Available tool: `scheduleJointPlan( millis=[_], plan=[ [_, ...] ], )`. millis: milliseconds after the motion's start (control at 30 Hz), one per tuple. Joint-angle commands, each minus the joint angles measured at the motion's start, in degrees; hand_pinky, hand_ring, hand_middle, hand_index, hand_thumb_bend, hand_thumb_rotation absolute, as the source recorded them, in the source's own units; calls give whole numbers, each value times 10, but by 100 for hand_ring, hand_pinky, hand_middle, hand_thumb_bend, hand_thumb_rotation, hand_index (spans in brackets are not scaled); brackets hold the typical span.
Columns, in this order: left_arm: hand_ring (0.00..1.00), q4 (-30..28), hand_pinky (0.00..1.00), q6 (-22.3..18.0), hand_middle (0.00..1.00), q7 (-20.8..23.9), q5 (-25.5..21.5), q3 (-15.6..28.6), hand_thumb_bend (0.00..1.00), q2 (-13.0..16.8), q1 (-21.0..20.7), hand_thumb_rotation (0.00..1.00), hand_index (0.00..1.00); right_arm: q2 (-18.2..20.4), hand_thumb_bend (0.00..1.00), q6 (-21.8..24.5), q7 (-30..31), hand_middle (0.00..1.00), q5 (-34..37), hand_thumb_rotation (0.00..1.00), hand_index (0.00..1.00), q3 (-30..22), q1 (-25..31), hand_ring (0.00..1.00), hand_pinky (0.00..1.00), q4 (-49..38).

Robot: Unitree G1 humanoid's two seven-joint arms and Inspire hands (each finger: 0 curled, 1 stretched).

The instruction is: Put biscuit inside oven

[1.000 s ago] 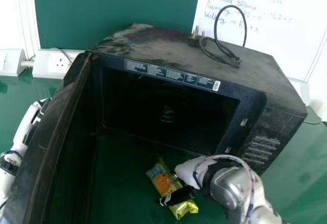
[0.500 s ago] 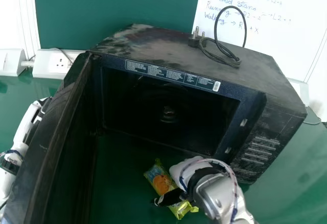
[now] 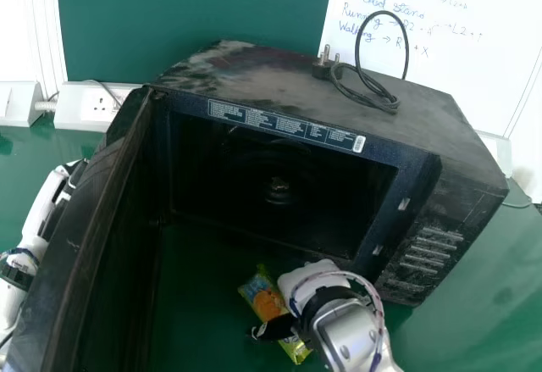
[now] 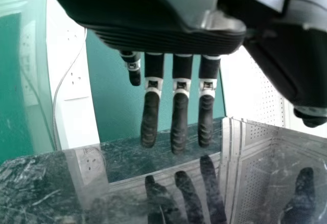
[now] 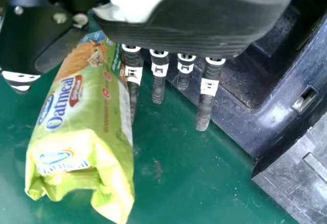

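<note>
- A green table [image 3: 461, 325] runs beneath everything, with a green panel [image 3: 195, 8] at 11 o'clock and a whiteboard [image 3: 449, 58] at 1 o'clock in the head view.
- The biscuit packet [image 3: 266, 302] lies on the table at 6 o'clock, outside the oven [image 3: 305, 101], slanting with its ends toward 11 and 5 o'clock.
- The right hand [image 3: 310, 280] is between 5 and 6 o'clock, packet between thumb and fingers [image 5: 204, 109]. Those fingers are straight, the nearest alongside the wrapper; I cannot tell whether it presses.
- The oven sits just past the packet, its dark opening around the centre.
- Its door [image 3: 93, 219] stands open, stretching from 10 toward 7 o'clock.
- The left hand [image 3: 46, 207] is at 9 o'clock beyond the door, fingers straight and apart in the left wrist view.
- A black cord [image 3: 370, 88] with a plug rests on the oven, at 1 o'clock.
- A white socket box [image 3: 89, 108] sits at 10 o'clock.
</note>
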Motion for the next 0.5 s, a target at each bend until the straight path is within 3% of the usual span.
scheduleJointPlan(
  millis=[0,233,367,467],
  plan=[
    [35,-1,29,-5,40,4,6,-2,51,-2,6,6,48,5,99,-18,8,92,-10,43,95,4,31,84,60,13],
    [36,0,28,-4,40,3,5,-1,51,-4,5,6,48,29,98,-49,-35,92,-72,40,94,9,73,80,53,6],
    [36,-1,29,0,41,1,2,-1,51,-5,6,6,48,34,70,-69,-73,89,-99,27,91,9,103,79,50,-4],
    [35,1,28,-4,41,3,8,-1,51,-3,6,6,48,40,66,-81,-85,89,-106,29,90,6,115,78,48,-6]
  ],
)
